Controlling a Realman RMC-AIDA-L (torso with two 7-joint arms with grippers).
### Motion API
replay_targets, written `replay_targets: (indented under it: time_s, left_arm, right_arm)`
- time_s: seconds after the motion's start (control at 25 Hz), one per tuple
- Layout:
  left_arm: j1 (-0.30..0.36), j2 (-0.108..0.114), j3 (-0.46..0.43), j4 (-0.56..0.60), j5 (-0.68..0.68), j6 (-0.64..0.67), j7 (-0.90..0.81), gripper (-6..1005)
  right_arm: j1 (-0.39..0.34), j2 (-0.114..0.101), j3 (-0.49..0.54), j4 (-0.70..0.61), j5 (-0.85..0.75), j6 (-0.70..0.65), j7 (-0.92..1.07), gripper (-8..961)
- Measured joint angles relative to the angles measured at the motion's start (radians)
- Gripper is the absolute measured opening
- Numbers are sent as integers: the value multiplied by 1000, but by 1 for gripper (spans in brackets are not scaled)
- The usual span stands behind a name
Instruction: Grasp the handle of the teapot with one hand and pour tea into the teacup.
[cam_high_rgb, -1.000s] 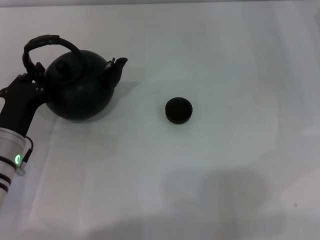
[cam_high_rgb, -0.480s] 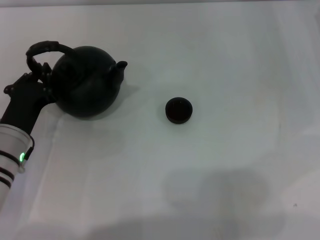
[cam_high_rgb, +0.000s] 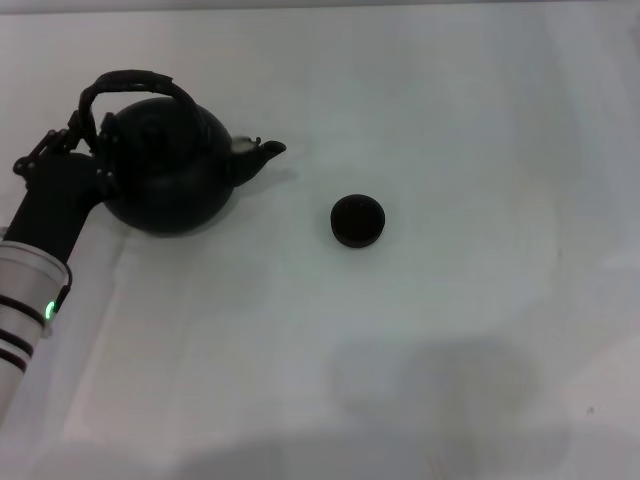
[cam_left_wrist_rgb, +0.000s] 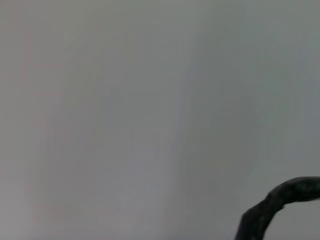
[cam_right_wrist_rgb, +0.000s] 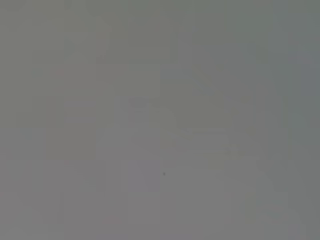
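You have the white table (cam_high_rgb: 430, 340) filling the head view, with wide bare surface ahead, to the right and toward the robot. The teapot (cam_high_rgb: 165, 170) is at the far left, its spout (cam_high_rgb: 262, 152) pointing right toward the teacup (cam_high_rgb: 357, 221), which stands well apart near the middle. The left gripper (cam_high_rgb: 85, 135) is pressed against the pot's left side, at the foot of the handle (cam_high_rgb: 130, 85), and is opening to let go of that hoop; the handle arches up over the lid. The left wrist view catches only a curved dark piece of the handle (cam_left_wrist_rgb: 280, 200) against plain grey. You cannot tell what is inside the pot or the cup. The right arm is out of sight.
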Motion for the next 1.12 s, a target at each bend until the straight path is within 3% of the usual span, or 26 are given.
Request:
replay_targets:
  time_s: [0.52, 0.64, 1.12]
  left_arm:
    - [18, 0, 0, 3, 39, 59, -1, 437]
    - [38, 0, 1, 2, 67, 92, -2, 659]
    - [231, 2, -15, -5, 50, 302, -34, 665]
  right_arm:
    - [0, -1, 0, 0, 0, 0, 0, 836]
    - [-3, -1, 0, -3, 0, 0, 0, 836]
    - [-2, -4, -3, -23, -2, 0, -2, 836]
